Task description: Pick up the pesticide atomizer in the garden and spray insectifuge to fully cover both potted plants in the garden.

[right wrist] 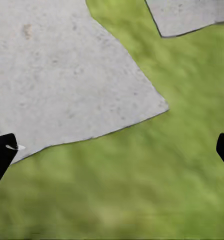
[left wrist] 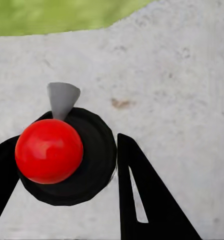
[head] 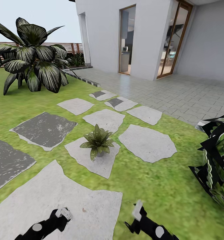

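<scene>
1. Nearest to me, my left gripper [head: 60,213] sits low over a big pale grey stone slab [head: 58,196], and in the left wrist view its black fingers [left wrist: 142,200] are clamped on either side of the pesticide atomizer [left wrist: 67,155].
2. From above, that slim bottle shows a round dark top, a glossy red ball [left wrist: 48,151] on it and a small grey cone-shaped nozzle [left wrist: 62,98] poking out from the rim; its body and label are hidden beneath the cap.
3. My right gripper [head: 137,213] hangs beside the same slab's edge, over the green lawn [head: 165,186]. In the right wrist view its two black fingertips [right wrist: 2,152] stand far apart at opposite edges, spread wide with nothing between them but grass and the slab's corner.
4. Further out, one potted plant [head: 98,141], a low rosette of pointed light-green leaves, stands upright in a tiny grey pot on a smaller irregular grey slab [head: 102,163]. The pot holds only the plant; I cannot make out any soil.
5. Around it lie more flat stepping stones, some pale, two dark grey [head: 45,129] to the left.
6. At the right edge, a dark spiky-leaved shrub [head: 217,160] crowds in close.
7. Beyond the stones, a large dark striped-leaf bush [head: 33,56] rises from the lawn on the left.
8. Farthest off are grey tiled paving [head: 178,91], a white house wall with wood-framed glass doors [head: 173,40], and a brown slatted fence [head: 72,47] behind the bush.
</scene>
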Available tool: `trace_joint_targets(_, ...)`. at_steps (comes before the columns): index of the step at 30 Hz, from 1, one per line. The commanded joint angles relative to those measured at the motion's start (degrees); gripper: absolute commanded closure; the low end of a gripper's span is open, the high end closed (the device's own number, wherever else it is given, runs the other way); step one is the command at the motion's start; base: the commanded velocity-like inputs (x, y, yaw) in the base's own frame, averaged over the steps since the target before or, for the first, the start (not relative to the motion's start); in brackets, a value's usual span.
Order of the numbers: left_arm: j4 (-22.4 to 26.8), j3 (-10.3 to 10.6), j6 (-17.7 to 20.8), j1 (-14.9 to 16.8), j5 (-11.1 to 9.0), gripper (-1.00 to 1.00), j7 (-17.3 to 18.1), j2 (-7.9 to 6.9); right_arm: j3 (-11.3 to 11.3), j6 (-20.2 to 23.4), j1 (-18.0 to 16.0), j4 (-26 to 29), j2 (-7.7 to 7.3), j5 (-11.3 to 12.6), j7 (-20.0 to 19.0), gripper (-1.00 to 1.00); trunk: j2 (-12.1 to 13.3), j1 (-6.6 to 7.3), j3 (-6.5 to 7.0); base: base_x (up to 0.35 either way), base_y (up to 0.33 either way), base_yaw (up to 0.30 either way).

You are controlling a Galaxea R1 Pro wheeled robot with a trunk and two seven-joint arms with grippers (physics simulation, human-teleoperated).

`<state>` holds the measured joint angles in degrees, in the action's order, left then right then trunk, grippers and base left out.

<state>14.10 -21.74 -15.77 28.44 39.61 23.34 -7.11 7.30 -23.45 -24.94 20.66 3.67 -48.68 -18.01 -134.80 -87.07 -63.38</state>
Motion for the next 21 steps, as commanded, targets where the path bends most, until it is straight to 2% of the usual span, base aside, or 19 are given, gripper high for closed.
trace_joint_targets(1,-0.8,-0.7,-0.3,0.0,-1.3,1.00,-1.8,0.01,2.8,-0.2,0.0,-1.8,-0.59,-0.2,1.6,-1.00,0.0,0.01,-0.04,0.000,0.000,0.000)
trace_joint_targets(2,-1.7,-1.0,-0.4,-0.2,-4.1,1.00,-5.0,-0.04,7.0,-0.2,0.0,-4.1,-1.58,-0.2,4.7,-1.00,0.0,0.01,-0.04,0.000,0.000,0.000)
trace_joint_targets(3,-2.2,-1.0,-0.5,-0.6,-5.7,1.00,-6.9,-0.05,9.7,-0.2,0.0,-5.3,-2.18,-0.2,6.6,-1.00,0.0,0.01,-0.04,0.000,0.000,0.000)
trace_joint_targets(4,-2.5,-1.1,-0.9,-1.3,-7.3,1.00,-8.8,0.00,13.8,-0.2,0.0,-6.7,-3.19,-0.2,9.6,-1.00,0.0,0.01,-0.04,0.000,0.000,0.000)
trace_joint_targets(7,-3.4,-1.2,-6.4,-3.9,-12.9,1.00,-15.8,0.12,20.4,-0.4,0.2,-8.6,-5.46,-0.2,16.3,-1.00,0.0,0.01,-0.04,0.000,0.000,0.000)
trace_joint_targets(10,-4.9,-1.3,-9.1,-5.1,-17.1,1.00,-20.5,-0.17,24.9,-2.7,0.5,-9.1,-6.88,-0.1,20.4,-1.00,0.0,0.01,-0.04,0.000,0.000,0.000)
trace_joint_targets(12,-5.6,-1.2,-9.6,-6.4,-18.7,1.00,-21.8,-0.24,29.2,-5.2,1.0,-9.2,-7.13,-0.2,21.4,-1.00,0.0,0.01,-0.04,0.000,0.000,0.000)
trace_joint_targets(13,-6.0,-1.2,-9.8,-6.9,-19.3,1.00,-22.3,-0.11,33.0,-6.4,1.2,-9.2,-7.17,-0.2,21.8,-1.00,0.0,0.01,-0.04,0.000,0.000,0.000)
trace_joint_targets(15,-6.3,-1.1,-9.8,-7.1,-19.5,1.00,-22.5,0.16,34.7,-6.8,1.3,-9.3,-7.12,-0.2,21.9,-1.00,0.0,0.01,-0.04,0.000,0.000,0.000)
trace_joint_targets(21,-7.5,-1.1,-9.9,-7.2,-19.7,1.00,-22.1,0.94,35.6,-7.1,1.6,-10.8,-6.65,-0.1,21.9,-1.00,0.0,0.01,-0.04,0.000,0.000,0.000)
